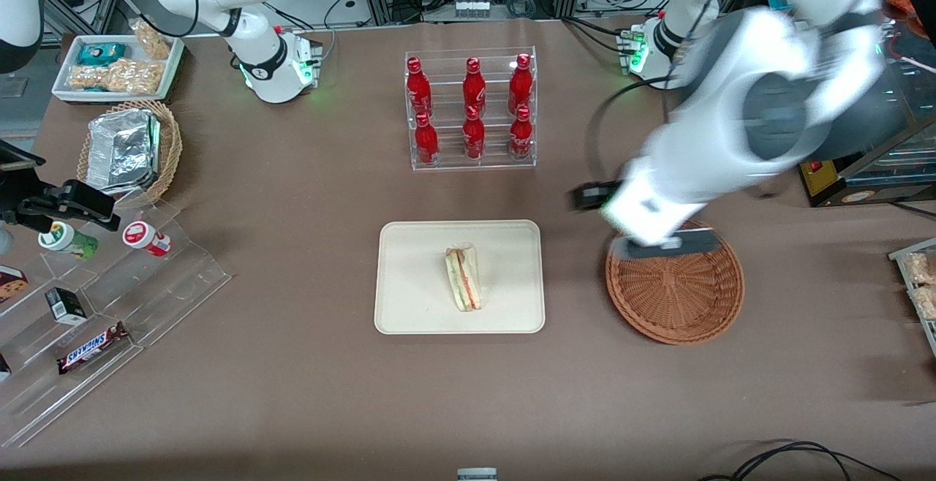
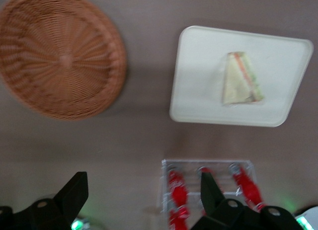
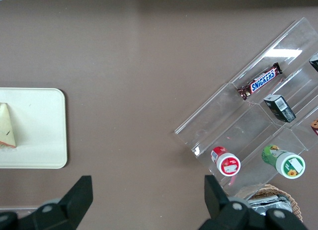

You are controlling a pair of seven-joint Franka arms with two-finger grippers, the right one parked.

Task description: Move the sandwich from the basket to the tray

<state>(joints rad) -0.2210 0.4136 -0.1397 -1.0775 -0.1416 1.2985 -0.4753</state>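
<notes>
The sandwich (image 1: 463, 278), a pale wedge with red and green filling, lies flat in the middle of the cream tray (image 1: 409, 276). The reddish-brown wicker basket (image 1: 676, 291) stands beside the tray, toward the working arm's end, with nothing in it. My left gripper (image 1: 662, 247) hangs high above the basket's edge farthest from the front camera. The left wrist view looks down on the basket (image 2: 59, 56), the tray (image 2: 198, 91) and the sandwich (image 2: 241, 81), and there the gripper (image 2: 142, 183) is open with nothing between its fingers.
A clear rack of red bottles (image 1: 472, 108) stands farther from the front camera than the tray. Toward the parked arm's end are a tan basket with foil packages (image 1: 128, 150), a white snack tray (image 1: 117, 64) and a stepped acrylic shelf (image 1: 110, 298) with snacks.
</notes>
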